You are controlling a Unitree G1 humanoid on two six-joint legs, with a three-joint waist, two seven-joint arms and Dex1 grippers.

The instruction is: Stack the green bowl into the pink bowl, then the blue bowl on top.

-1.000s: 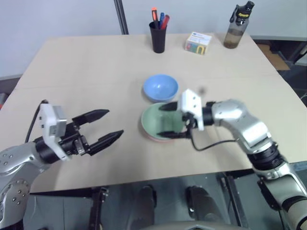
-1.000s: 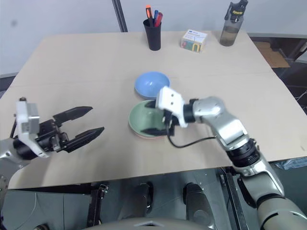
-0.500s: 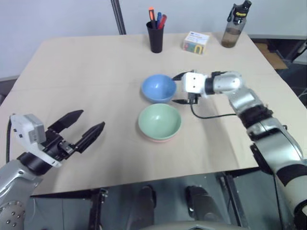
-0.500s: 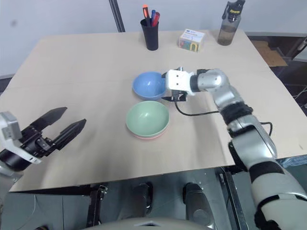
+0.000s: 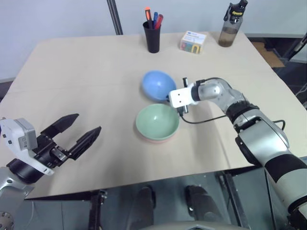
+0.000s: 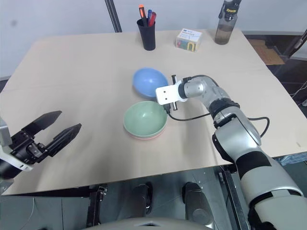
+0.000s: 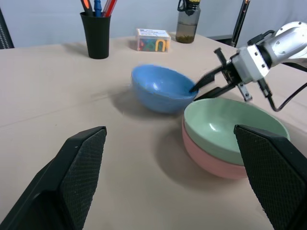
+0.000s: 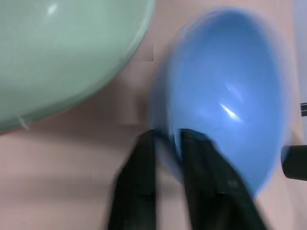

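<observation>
The green bowl sits nested inside the pink bowl at the table's middle; only a thin pink rim shows beneath it. Just behind them the blue bowl stands tipped on the table. My right gripper is shut on the blue bowl's rim on the side nearest the stack, one finger inside and one outside. My left gripper hangs open and empty at the lower left, well away from the bowls.
At the table's far edge stand a black pen cup, a small colourful box and a bottle. A black cable loops from my right wrist over the table beside the stack.
My right gripper left the green bowl, moved to the blue bowl and shut on its rim, tipping it. My left arm drew back toward the lower left, still open.
</observation>
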